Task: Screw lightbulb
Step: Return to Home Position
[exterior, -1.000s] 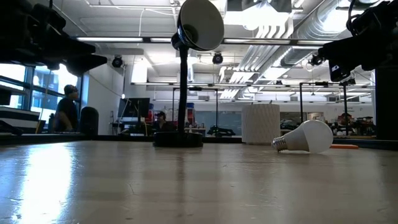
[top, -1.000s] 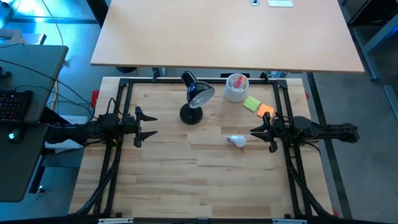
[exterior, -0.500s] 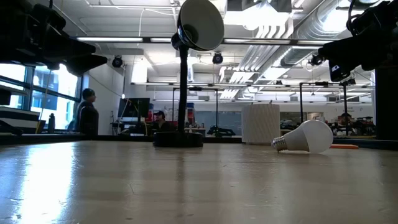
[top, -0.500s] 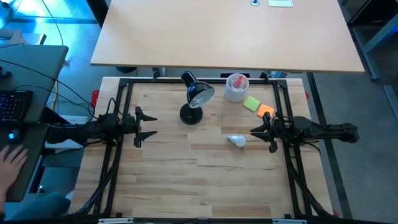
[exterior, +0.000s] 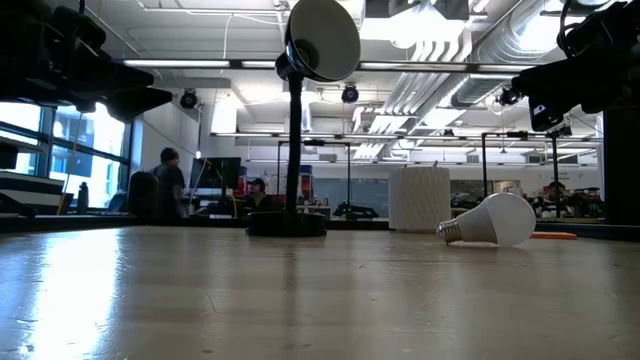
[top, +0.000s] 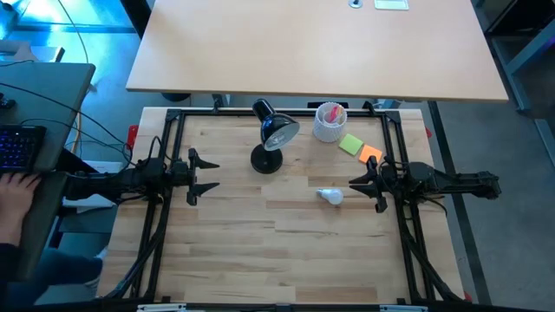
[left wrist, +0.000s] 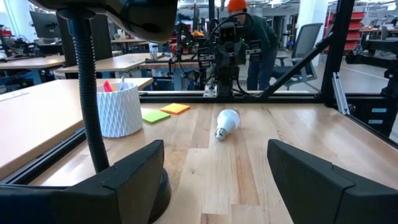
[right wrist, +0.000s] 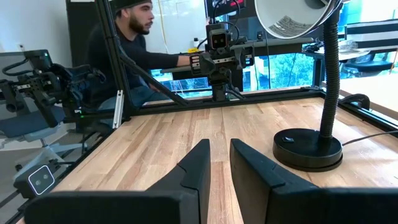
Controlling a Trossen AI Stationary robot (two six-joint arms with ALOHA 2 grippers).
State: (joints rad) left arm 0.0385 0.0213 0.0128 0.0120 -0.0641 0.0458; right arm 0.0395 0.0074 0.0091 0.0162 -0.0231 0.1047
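The lightbulb (top: 330, 196), small and white with a grey screw base, lies on its side on the wooden table, its base toward the left arm; it also shows in the left wrist view (left wrist: 227, 121) and the low view (exterior: 495, 220). The black desk lamp (top: 270, 143) stands on its round base at the middle back, with its head (exterior: 322, 38) empty. My left gripper (top: 208, 174) hovers open at the table's left, pointing level at the bulb (left wrist: 216, 149). My right gripper (top: 352, 183) hovers just right of the bulb, its fingers (right wrist: 219, 152) almost together with nothing between them.
A white ribbed cup (top: 329, 122) holding pink things stands at the back right. Green (top: 351, 144) and orange (top: 371, 155) sticky notes lie beside it. A black frame (top: 173, 121) borders the table. A person's hand (top: 16, 186) rests at a keyboard beyond the left edge.
Both arms and the lightbulb have kept still. Beyond the table, a person has come in at the left and put a hand on the keyboard.
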